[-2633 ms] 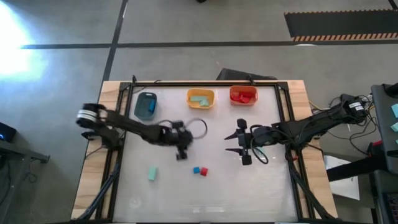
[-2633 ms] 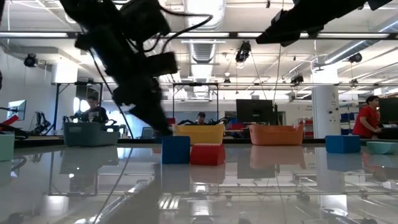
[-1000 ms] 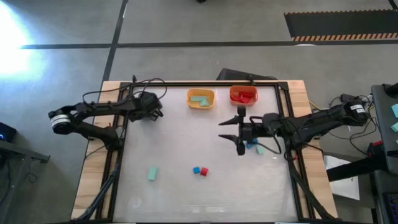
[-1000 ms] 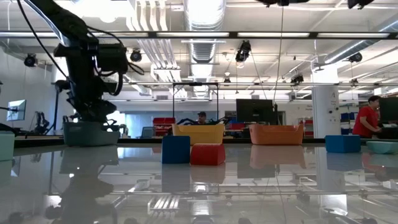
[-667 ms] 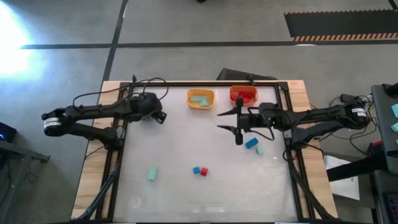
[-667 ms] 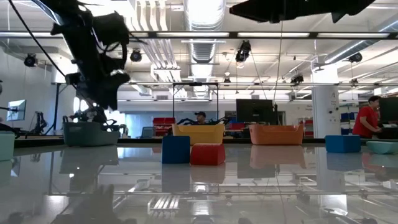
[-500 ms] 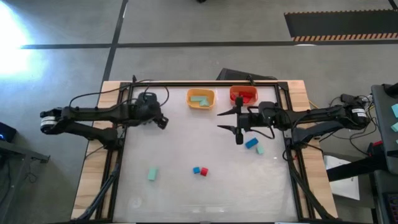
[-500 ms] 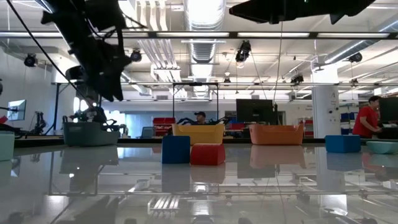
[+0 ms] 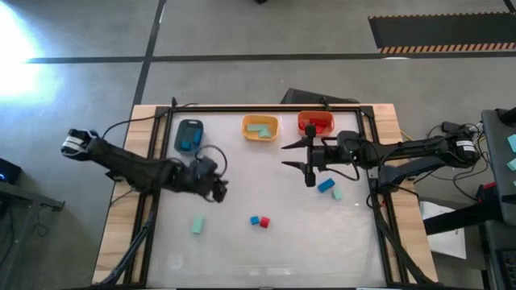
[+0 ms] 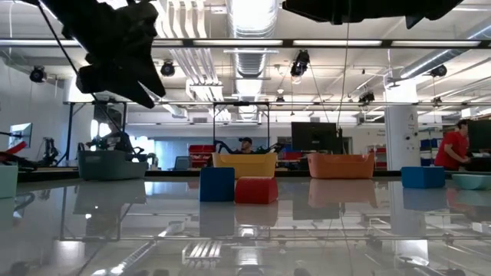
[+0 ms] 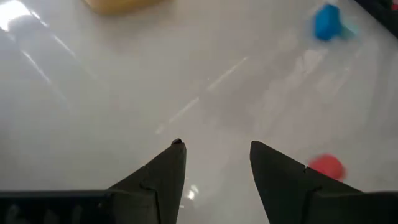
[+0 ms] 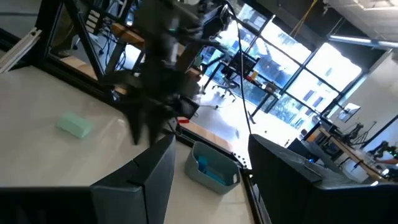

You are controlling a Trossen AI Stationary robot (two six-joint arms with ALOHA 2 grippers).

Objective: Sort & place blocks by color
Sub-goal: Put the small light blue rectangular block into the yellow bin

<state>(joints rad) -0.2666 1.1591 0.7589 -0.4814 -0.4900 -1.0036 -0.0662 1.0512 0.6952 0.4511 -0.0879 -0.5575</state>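
My left gripper (image 9: pixel 221 191) (image 11: pixel 214 148) hovers open and empty over the table's left middle, short of the blue cube (image 9: pixel 254 219) and red cube (image 9: pixel 264 222), which sit side by side. A pale teal block (image 9: pixel 197 225) lies nearer the left edge. My right gripper (image 9: pixel 285 157) (image 12: pixel 211 142) is open and empty above the table, near the orange-red bin (image 9: pixel 315 123). A blue block (image 9: pixel 326 185) and a teal one (image 9: pixel 337 193) lie on the table below that arm. The grey bin (image 9: pixel 189 135) holds two blue blocks, and the yellow-orange bin (image 9: pixel 260 127) holds two teal ones.
The three bins stand in a row along the far edge, inside a black frame (image 9: pixel 266 107) that rims the table. Bare white tabletop (image 9: pixel 266 181) lies between the two grippers. A person (image 10: pixel 453 146) in red stands in the room beyond.
My left gripper has left the grey bin and swung toward the near edge and the right, out over the table's middle left. My right gripper has moved toward the far edge, uncovering the blue and teal blocks beneath it, and has then stayed still.
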